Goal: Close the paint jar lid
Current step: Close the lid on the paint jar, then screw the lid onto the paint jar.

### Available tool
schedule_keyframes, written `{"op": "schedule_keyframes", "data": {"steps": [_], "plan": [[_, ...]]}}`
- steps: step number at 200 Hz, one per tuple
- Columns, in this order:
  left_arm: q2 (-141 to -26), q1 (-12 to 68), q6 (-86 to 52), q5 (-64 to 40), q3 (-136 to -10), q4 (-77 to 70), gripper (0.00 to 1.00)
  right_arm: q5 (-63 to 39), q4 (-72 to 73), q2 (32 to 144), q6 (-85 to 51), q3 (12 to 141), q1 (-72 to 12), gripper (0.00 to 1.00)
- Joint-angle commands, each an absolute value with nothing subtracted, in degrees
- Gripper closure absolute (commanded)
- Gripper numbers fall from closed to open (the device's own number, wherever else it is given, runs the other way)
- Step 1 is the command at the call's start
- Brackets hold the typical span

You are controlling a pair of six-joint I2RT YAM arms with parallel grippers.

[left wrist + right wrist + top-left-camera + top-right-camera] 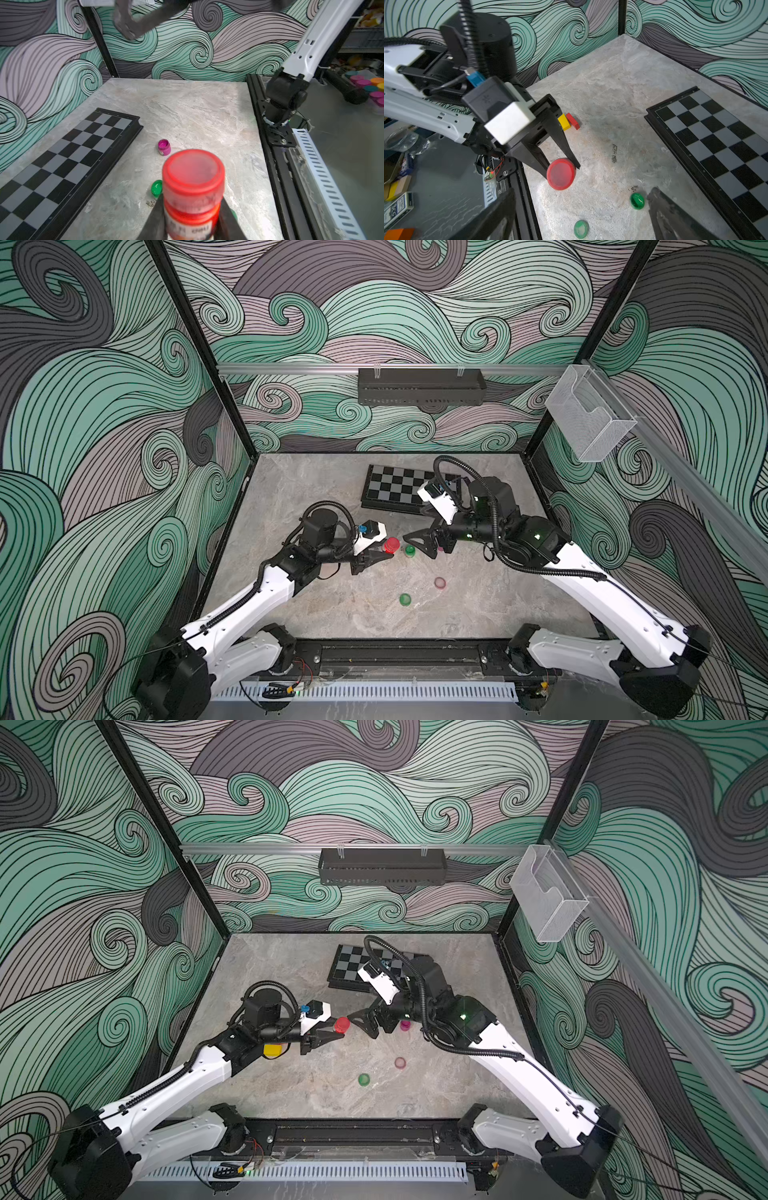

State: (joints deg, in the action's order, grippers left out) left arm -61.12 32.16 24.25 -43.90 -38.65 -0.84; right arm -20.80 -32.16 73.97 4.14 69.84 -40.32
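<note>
The red jar [192, 209] is clamped in the closed left claw [561, 169] near the middle of the desk [332, 614], its red lid [193, 172] already seated, though how tightly cannot be told. The right claw [419, 546] is spread wide and empty, just beside it. Tightening may be left.

shells [270, 593] white | joints [536, 537] black | conduits [328, 503] ribbed black | left hand [388, 550], right hand [419, 546] black

Red paint jar [193, 209]: translucent plastic; its smooth lid [193, 172] looked faintly frosted. Table [197, 108]: was matt, stone-patterned grey. Chessboard [68, 153]: had smooth squares, matt black frame. Green jar [637, 200]: paint shone glossy.
</note>
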Motion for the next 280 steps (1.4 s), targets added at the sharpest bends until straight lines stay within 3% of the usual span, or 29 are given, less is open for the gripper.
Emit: {"op": "schedule_keyframes", "data": {"steps": [1, 22, 64, 88, 165, 280], "plan": [[-62.72, 31.04, 30.62, -50.48, -42.44, 5.22, 0.72, -30.31, -32.09, 75.2, 17.68, 68.74, -40.35, 0.06], [-64.18, 30.6, 33.39, -53.16, -43.49, 7.73, 0.72, -33.0, -33.5, 74.94, 23.86, 67.34, -40.51, 0.18], [-65.09, 30.54, 35.09, -55.34, -43.59, 9.15, 0.72, -31.7, -33.31, 74.29, 34.05, 64.7, -43.01, 0.21], [-65.93, 30.52, 35.46, -56.71, -43.72, 9.02, 0.72, -28.57, -33.39, 76.91, 37.79, 64.86, -45.31, 0.27], [-66.97, 30.48, 37.47, -57.19, -44.84, 11.76, 0.72, -28.38, -31.11, 81.38, 37.2, 65.05, -45.71, 0.43], [-67.15, 30.5, 38.23, -57.18, -45.55, 13.36, 0.72, -28.94, -31.76, 84.23, 36.74, 66.09, -46.27, 0.57]]}}
